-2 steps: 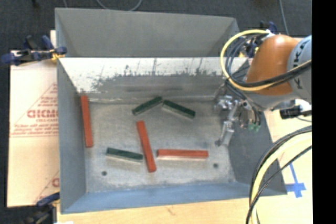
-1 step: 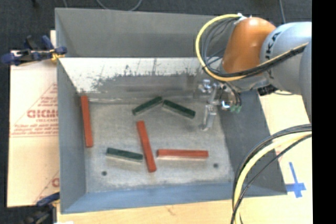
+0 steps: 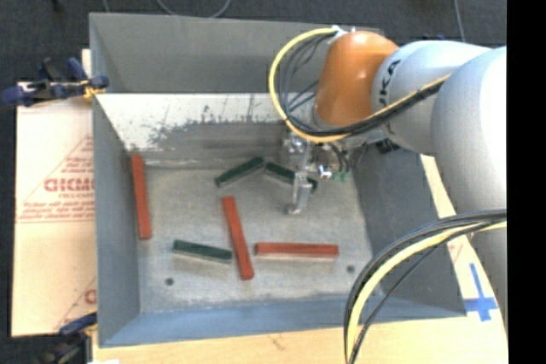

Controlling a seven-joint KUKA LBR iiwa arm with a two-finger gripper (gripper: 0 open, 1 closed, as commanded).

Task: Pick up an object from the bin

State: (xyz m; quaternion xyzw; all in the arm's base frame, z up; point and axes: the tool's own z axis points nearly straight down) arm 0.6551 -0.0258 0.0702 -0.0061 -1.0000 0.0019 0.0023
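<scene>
**Observer:** What lies nearest the gripper?

**Operator:** A dark green flat stick, toward the back middle of the grey metal bin. It's just beside my fingers on the view's upper left, with its long axis running away leftward.

**Observer:** And the fingers?

**Operator:** They look pressed together, holding nothing.
</scene>
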